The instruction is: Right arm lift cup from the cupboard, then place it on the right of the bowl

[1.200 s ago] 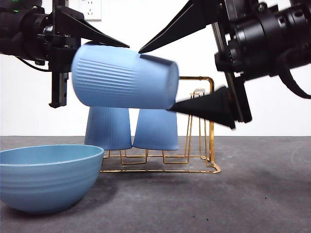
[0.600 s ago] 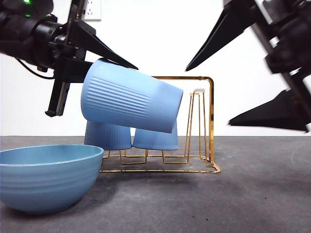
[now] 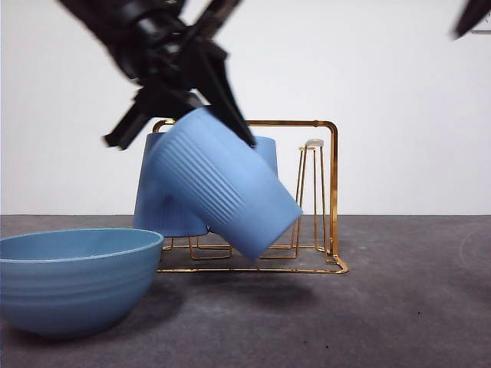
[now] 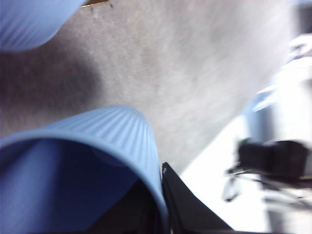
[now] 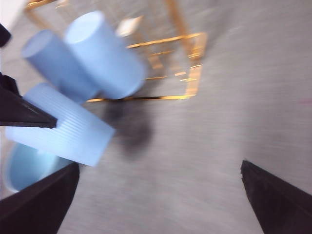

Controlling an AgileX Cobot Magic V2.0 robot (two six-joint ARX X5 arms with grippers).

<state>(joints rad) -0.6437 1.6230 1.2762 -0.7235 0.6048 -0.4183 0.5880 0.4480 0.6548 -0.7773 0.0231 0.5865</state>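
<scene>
My left gripper (image 3: 230, 126) is shut on the rim of a ribbed blue cup (image 3: 222, 192). It holds the cup tilted in the air, base down to the right, in front of the gold wire cupboard (image 3: 331, 192). The left wrist view shows the cup's rim (image 4: 97, 141) between the jaws of the left gripper (image 4: 161, 195). The right gripper (image 5: 159, 165) is open and empty, high above the table, a black tip (image 3: 469, 15) at the top right. The right wrist view shows the held cup (image 5: 63, 131). The blue bowl (image 3: 77, 280) stands at front left.
Two more blue cups (image 3: 165, 207) (image 3: 267, 153) stand upside down on the cupboard's left part, also in the right wrist view (image 5: 105, 53) (image 5: 53, 63). The cupboard (image 5: 190, 63) has bare prongs at its right end. Grey table (image 3: 383, 307) lies right of the bowl (image 5: 24, 168).
The right gripper has let go of the cup and drawn back up and right. The left gripper has swung in with the cup, tipping its base down to the right.
</scene>
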